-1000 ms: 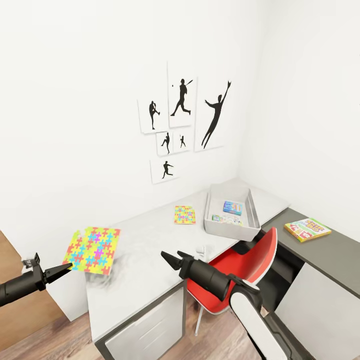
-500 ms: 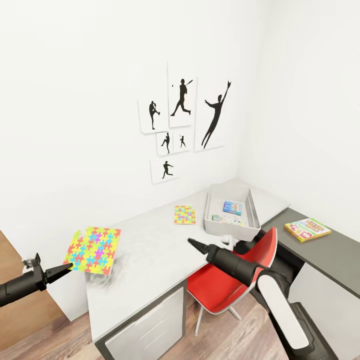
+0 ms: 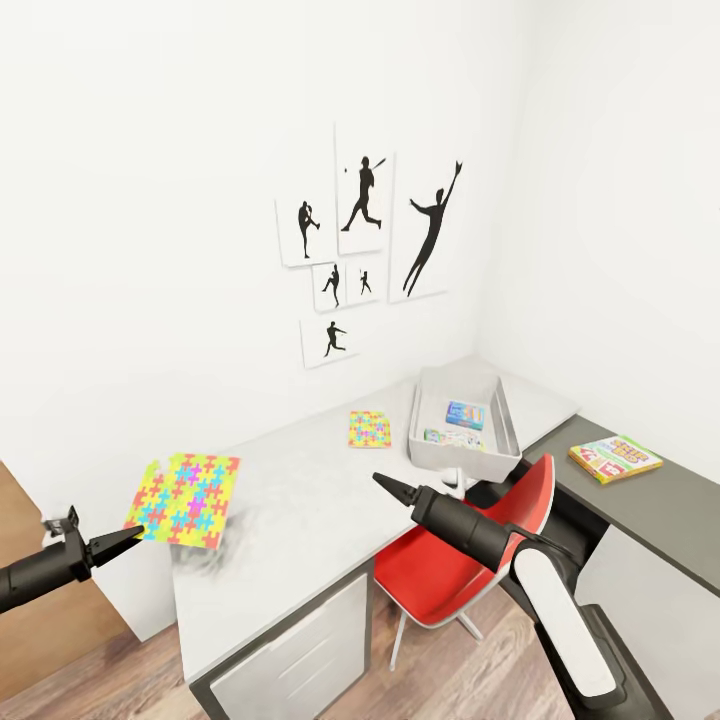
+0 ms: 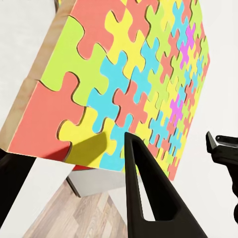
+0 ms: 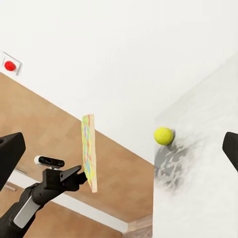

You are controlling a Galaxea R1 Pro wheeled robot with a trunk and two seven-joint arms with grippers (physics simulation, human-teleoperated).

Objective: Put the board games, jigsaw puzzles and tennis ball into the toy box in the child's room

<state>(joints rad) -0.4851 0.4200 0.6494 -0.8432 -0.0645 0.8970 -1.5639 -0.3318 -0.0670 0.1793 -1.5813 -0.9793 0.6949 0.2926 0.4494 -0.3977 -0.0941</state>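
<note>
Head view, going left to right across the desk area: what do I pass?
Left gripper → large jigsaw puzzle it holds by the corner → small jigsaw puzzle → toy box → red chair → yellow-green board game.

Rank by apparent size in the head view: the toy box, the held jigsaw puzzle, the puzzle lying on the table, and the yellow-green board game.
1. Toy box.
2. Held jigsaw puzzle, though it is nearer the camera, so its lead over the rest is unsure.
3. Yellow-green board game.
4. Puzzle on the table.

multicoloured jigsaw puzzle (image 3: 184, 498), red chair (image 3: 470, 560), yellow-green tennis ball (image 5: 163, 135)
</note>
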